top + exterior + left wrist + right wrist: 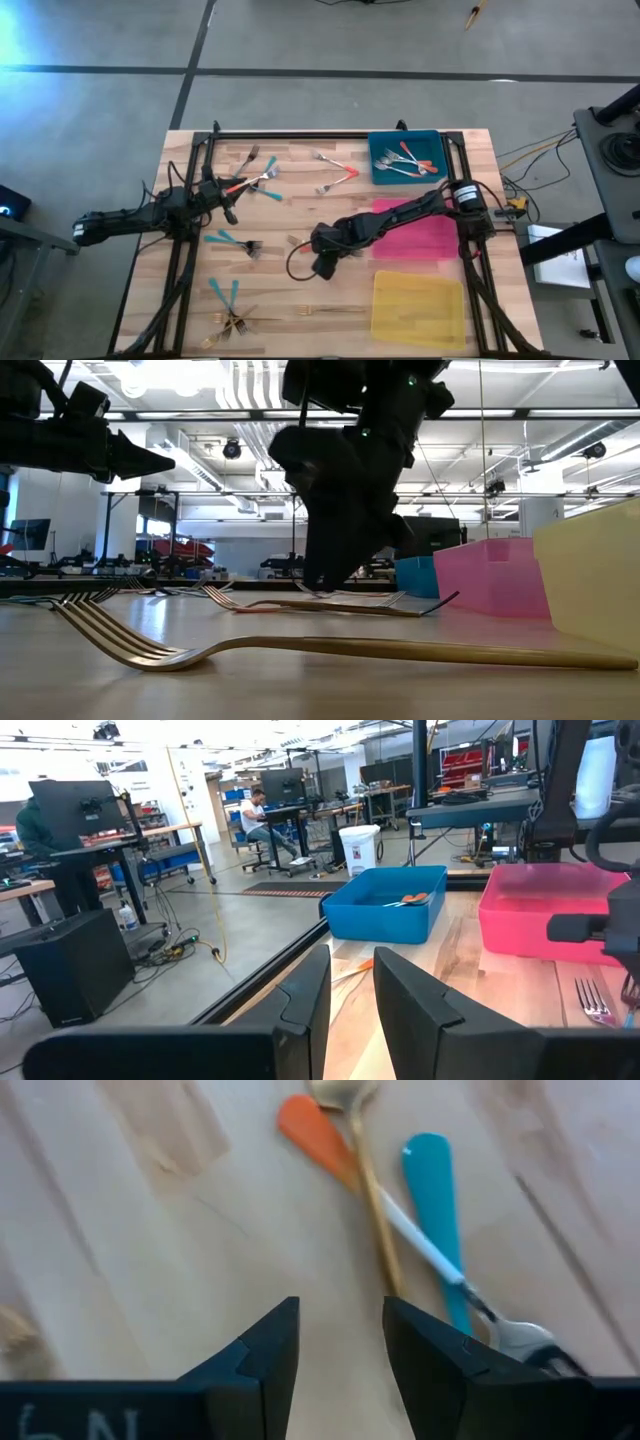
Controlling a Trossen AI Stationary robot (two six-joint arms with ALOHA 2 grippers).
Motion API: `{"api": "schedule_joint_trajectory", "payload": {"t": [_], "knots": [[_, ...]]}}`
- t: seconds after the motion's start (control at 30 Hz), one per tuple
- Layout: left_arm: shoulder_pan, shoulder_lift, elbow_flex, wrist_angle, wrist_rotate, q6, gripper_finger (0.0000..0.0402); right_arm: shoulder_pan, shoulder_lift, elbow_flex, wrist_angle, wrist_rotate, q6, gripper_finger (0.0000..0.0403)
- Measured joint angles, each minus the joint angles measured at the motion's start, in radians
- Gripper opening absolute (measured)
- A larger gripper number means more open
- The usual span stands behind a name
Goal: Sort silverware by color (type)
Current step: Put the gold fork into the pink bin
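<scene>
Right tool, released, hovers mid-bench over crossed forks; next: close on one. Left tool released, waits left.

The left arm reaches in from the left edge of the table and is held well above it and nearly straight, its gripper pointing toward the middle. In its wrist view the jaws stand slightly apart with nothing between them. The right arm comes from the right side, bent at the elbow and angled across the table, wrist tipped downward, with its gripper near the centre. Its jaws are parted and empty too.
</scene>
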Motion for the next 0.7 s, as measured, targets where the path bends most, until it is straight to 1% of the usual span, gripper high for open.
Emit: {"api": "schedule_joint_trajectory", "payload": {"t": [0.27,0.7], "knots": [[0.0,0.0,0.0,0.0,0.0,0.0,0.0064,-0.003,0.008,-0.002,-0.031,0.034,-0.026,0.0137],[0.0,0.0,0.0,0.0,0.0,0.0,0.0064,-0.002,0.049,0.0,-0.048,0.025,-0.029,0.0137]]}}
